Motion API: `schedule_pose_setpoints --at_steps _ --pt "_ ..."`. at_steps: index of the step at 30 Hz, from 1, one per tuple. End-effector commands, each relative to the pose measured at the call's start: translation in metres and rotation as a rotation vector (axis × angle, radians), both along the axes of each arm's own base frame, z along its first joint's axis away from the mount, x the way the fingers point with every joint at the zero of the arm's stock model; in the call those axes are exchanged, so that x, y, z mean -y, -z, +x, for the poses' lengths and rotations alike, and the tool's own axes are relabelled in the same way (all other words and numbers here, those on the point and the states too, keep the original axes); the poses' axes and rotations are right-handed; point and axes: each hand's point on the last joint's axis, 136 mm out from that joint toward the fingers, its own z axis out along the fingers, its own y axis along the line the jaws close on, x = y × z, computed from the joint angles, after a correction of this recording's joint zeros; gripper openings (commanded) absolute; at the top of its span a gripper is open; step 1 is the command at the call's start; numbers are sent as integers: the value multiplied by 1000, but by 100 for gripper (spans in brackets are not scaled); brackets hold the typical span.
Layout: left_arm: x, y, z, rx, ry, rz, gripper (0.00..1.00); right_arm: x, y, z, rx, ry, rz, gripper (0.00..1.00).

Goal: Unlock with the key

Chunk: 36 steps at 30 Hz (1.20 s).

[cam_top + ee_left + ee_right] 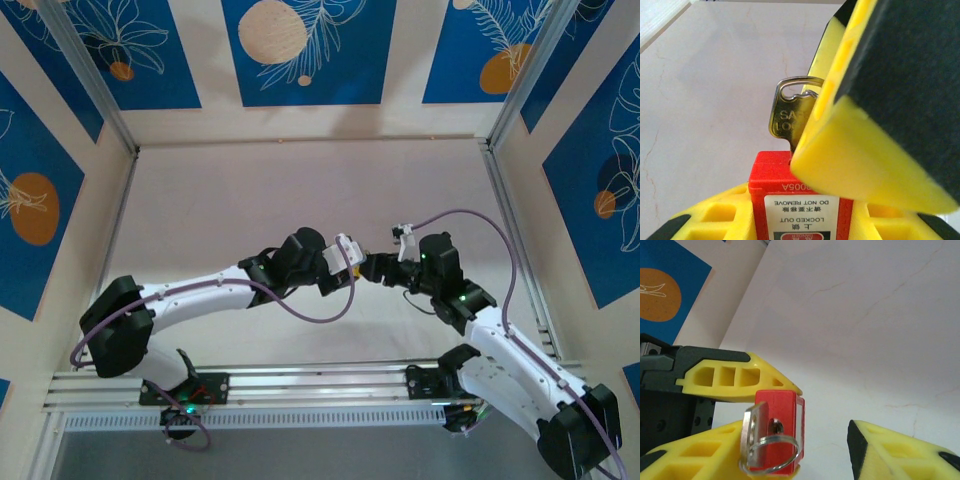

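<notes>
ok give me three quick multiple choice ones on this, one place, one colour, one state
1. Where is the key? A lying loose; B stuck in the padlock; C under the padlock.
2. What colour is the padlock body? A red; B blue; C green.
3. What is the left gripper doing? A open and empty; B shut on the key; C shut on the padlock.

Answers:
1 B, the key's blade goes into the padlock's end in the left wrist view.
2 A, the red body shows in both wrist views.
3 C, the padlock sits clamped between its fingers.
</notes>
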Motion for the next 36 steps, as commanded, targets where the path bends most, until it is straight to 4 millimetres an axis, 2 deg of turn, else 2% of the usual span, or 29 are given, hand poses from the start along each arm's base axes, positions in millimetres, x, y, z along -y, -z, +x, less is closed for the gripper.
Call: schedule_pose_setpoints --at_steps 1,6,9,17,21,28,36 --pt "6 -9 -3 1 18 -43 11 11 -5 -1 4 41 -31 55" --pt "7 3 -3 -14 18 -9 10 17 -16 -3 33 55 -19 57" --pt "7 7 -1 -24 13 9 11 16 -18 -4 27 44 2 48" --pt "11 12 0 -35 20 24 10 14 -16 1 7 29 19 38" --pt "12 10 0 -33 23 24 10 11 -12 3 -15 1 29 25" --pt "13 11 -2 -42 31 25 10 8 -15 4 -1 -20 42 17" --pt "15 6 -7 -53 59 13 10 7 -9 6 -16 -38 36 16"
